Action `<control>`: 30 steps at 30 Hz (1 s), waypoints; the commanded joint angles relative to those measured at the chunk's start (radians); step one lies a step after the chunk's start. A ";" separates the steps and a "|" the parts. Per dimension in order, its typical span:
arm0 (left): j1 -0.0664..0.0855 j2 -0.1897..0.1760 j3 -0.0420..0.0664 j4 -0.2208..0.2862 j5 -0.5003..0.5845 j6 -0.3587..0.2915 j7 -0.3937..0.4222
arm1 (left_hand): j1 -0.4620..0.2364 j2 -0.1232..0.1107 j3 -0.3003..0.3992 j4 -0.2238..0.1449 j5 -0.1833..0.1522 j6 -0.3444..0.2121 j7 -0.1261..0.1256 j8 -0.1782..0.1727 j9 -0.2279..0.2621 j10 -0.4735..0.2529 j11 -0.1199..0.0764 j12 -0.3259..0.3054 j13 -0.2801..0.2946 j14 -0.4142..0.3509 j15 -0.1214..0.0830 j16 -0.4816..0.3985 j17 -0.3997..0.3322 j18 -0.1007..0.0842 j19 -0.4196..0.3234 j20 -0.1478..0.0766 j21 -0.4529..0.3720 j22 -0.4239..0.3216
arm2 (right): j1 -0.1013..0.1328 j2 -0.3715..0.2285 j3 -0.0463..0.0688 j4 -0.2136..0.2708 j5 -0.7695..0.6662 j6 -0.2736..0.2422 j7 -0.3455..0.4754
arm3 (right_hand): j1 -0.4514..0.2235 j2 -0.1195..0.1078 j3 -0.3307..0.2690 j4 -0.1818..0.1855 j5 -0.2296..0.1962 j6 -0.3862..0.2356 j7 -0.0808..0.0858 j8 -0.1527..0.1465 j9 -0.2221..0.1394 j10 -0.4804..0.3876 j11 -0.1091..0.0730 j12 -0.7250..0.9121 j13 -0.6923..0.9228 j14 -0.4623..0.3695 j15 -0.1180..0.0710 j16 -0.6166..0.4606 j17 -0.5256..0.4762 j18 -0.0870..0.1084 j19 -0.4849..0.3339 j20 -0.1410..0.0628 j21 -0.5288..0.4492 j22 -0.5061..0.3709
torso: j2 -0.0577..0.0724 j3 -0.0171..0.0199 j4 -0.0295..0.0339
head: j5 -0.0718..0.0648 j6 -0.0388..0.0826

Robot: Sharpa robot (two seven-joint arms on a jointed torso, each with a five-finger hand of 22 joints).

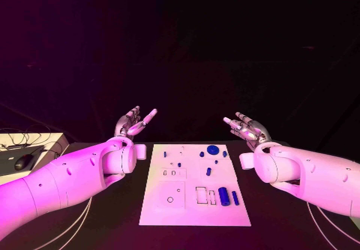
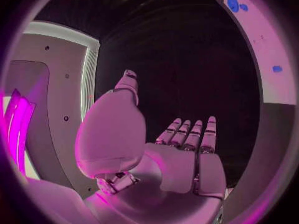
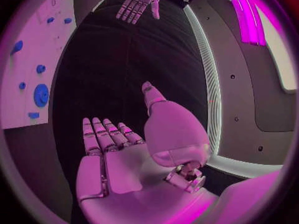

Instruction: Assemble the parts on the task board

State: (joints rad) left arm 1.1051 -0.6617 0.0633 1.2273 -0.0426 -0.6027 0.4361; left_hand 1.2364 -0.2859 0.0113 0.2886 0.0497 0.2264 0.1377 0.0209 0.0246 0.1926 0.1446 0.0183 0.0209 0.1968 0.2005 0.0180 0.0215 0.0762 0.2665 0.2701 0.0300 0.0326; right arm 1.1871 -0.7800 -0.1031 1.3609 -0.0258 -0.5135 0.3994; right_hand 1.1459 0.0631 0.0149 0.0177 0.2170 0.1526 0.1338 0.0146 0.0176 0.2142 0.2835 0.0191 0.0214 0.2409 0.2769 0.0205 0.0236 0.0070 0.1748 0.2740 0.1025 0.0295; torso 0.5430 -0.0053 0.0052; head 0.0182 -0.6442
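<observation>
The white task board [image 1: 169,211] lies flat in the middle of the black table. Small blue parts lie on it: a round disc [image 1: 213,150] at its far end, a short peg [image 1: 208,171] mid-board, and a thick cylinder [image 1: 223,196] beside a thin bar [image 1: 234,198] nearer me. My left hand [image 1: 134,122] is raised beyond the board's far left corner, fingers spread, holding nothing. My right hand [image 1: 246,128] is raised beyond the far right corner, likewise empty with fingers apart. The left wrist view shows that bare palm [image 2: 181,159]; the right wrist view shows the other [image 3: 118,159] and the disc [image 3: 41,94].
A pale box [image 1: 22,143] with cables and a dark mouse [image 1: 24,161] sits at the table's left edge. Thin white cables [image 1: 330,229] run along the table on both sides of the board.
</observation>
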 commanded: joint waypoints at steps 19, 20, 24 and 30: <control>-0.006 -0.047 0.004 0.021 -0.165 0.248 -0.081 | 0.190 0.213 0.117 -0.118 0.000 0.840 0.016 0.104 0.040 1.042 -0.053 0.072 0.038 1.123 -0.157 0.246 0.118 0.131 0.868 -0.131 0.348 0.145 | 0.040 0.017 -0.031 -0.155 -0.801 0.099 -0.094 | 0.229 -0.031 0.093 -0.247 0.038 0.890 0.046 0.055 0.049 0.963 -0.170 0.044 0.038 1.091 -0.220 0.072 0.054 0.096 0.794 -0.187 0.316 0.073 | 0.022 -0.0042 0.0034 | -0.019 -0.033; -0.006 -0.053 0.004 0.030 -0.170 0.249 -0.083 | 0.193 0.216 0.115 -0.128 0.002 0.851 0.013 0.097 0.040 1.065 -0.060 0.063 0.039 1.146 -0.166 0.261 0.130 0.120 0.883 -0.148 0.363 0.153 | 0.040 0.018 -0.030 -0.157 -0.833 0.097 -0.106 | 0.227 -0.034 0.094 -0.250 0.042 0.901 0.040 0.056 0.051 0.994 -0.181 0.047 0.040 1.131 -0.235 0.086 0.062 0.097 0.822 -0.202 0.337 0.084 | 0.027 -0.0048 0.0046 | -0.021 -0.031; -0.007 -0.088 0.004 0.084 -0.183 0.252 -0.088 | 0.196 0.228 0.105 -0.161 0.001 0.885 0.006 0.061 0.040 1.105 -0.075 0.043 0.040 1.187 -0.190 0.346 0.205 0.071 0.918 -0.215 0.436 0.196 | 0.041 0.028 -0.027 -0.164 -0.990 0.102 -0.182 | 0.208 -0.056 0.086 -0.258 0.068 0.928 0.027 0.049 0.050 1.044 -0.204 0.041 0.040 1.263 -0.279 0.133 0.100 0.089 0.912 -0.267 0.430 0.134 | 0.044 -0.0076 0.0091 | -0.030 -0.027; -0.007 -0.142 0.007 0.177 -0.190 0.258 -0.090 | 0.182 0.231 0.087 -0.184 -0.001 0.881 0.008 0.043 0.040 1.086 -0.071 0.042 0.040 1.106 -0.192 0.487 0.349 0.023 0.863 -0.261 0.536 0.269 | 0.046 0.064 -0.022 -0.192 -1.197 0.114 -0.283 | 0.180 -0.086 0.070 -0.254 0.095 0.930 0.016 0.048 0.050 1.065 -0.220 0.041 0.042 1.267 -0.314 0.492 0.303 0.087 1.008 -0.326 0.563 0.217 | 0.071 -0.0150 0.0231 | -0.048 -0.019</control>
State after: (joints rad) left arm 1.0982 -0.7997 0.0691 1.3893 -0.2049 -0.3789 0.3513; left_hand 1.4238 -0.0604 0.0995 0.1088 0.0513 1.1117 0.1478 0.0671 0.0655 1.2836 0.0705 0.0639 0.0605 1.3016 0.0086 0.4965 0.3637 0.1148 1.1326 0.0098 0.5613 0.2990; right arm 1.2311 -0.7213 -0.1261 1.1744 -1.0127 -0.3942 0.2047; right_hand 1.3453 0.0052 0.0874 -0.2236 0.2889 1.0384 0.1624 0.0579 0.0648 1.2154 0.0889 0.0550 0.0600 1.4289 0.0069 0.2708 0.1841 0.0845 1.0737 0.0120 0.5453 0.1758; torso 0.5962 -0.0156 0.0201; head -0.0225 -0.6661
